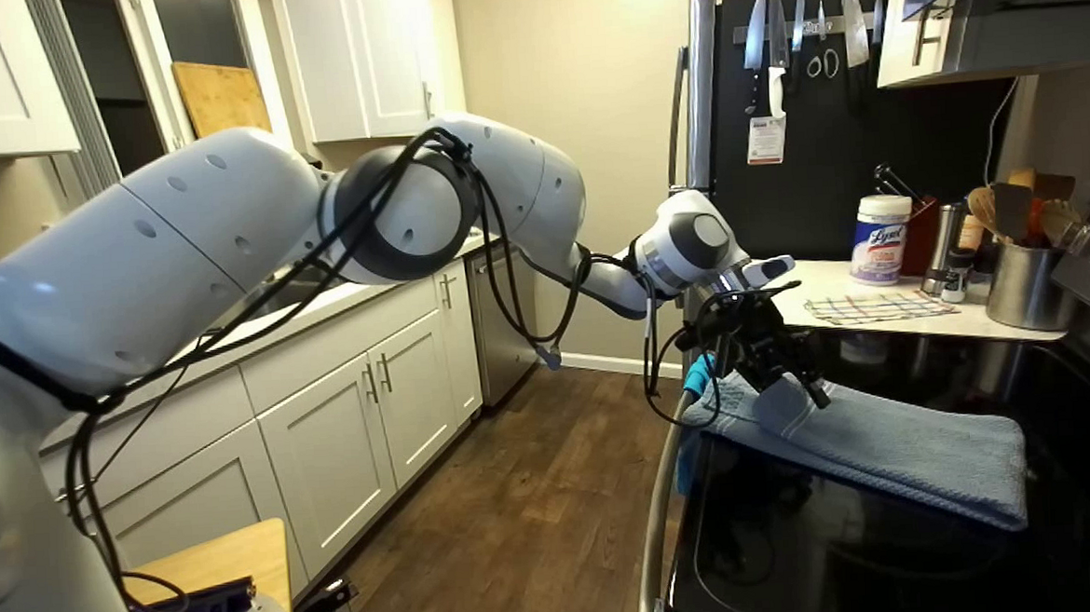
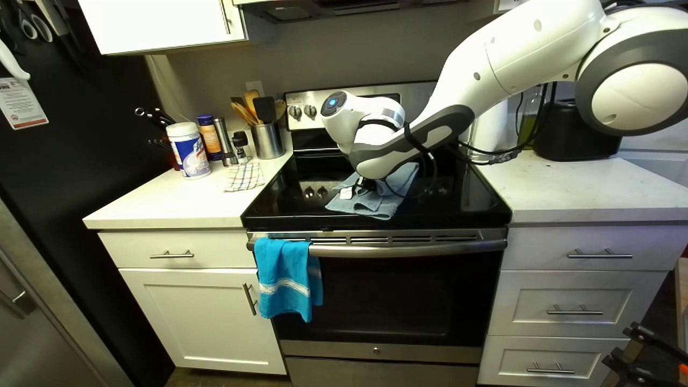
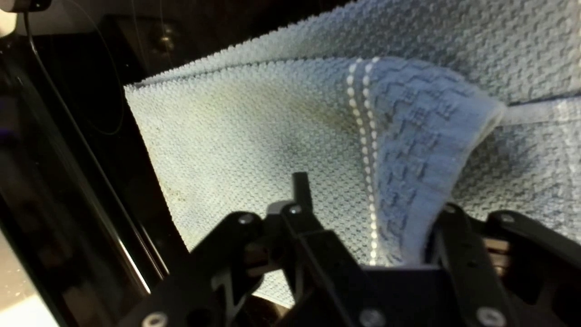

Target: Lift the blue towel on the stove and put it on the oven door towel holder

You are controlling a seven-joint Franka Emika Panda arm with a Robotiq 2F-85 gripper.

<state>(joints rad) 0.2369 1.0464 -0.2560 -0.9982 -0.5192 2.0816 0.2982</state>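
Note:
The slate-blue towel (image 1: 926, 449) lies folded on the black glass stove top (image 1: 801, 554); in an exterior view (image 2: 395, 185) the arm partly covers it. In the wrist view the towel (image 3: 245, 136) has a folded-up flap with a white stitched line. My gripper (image 3: 376, 200) is open, its fingers apart around this flap. The right fingertip is hidden behind the flap edge. In an exterior view the gripper (image 1: 796, 386) points down at the towel's front part. The oven door towel holder (image 2: 408, 250) is the pale bar across the oven front; it also shows along the stove edge (image 1: 657, 524).
A bright turquoise towel (image 2: 285, 279) hangs over the left end of the bar. A wipes canister (image 1: 880, 240), a utensil crock (image 1: 1029, 288) and a checked cloth (image 1: 867, 308) are on the counter beside the stove. A range hood (image 2: 344, 6) is above.

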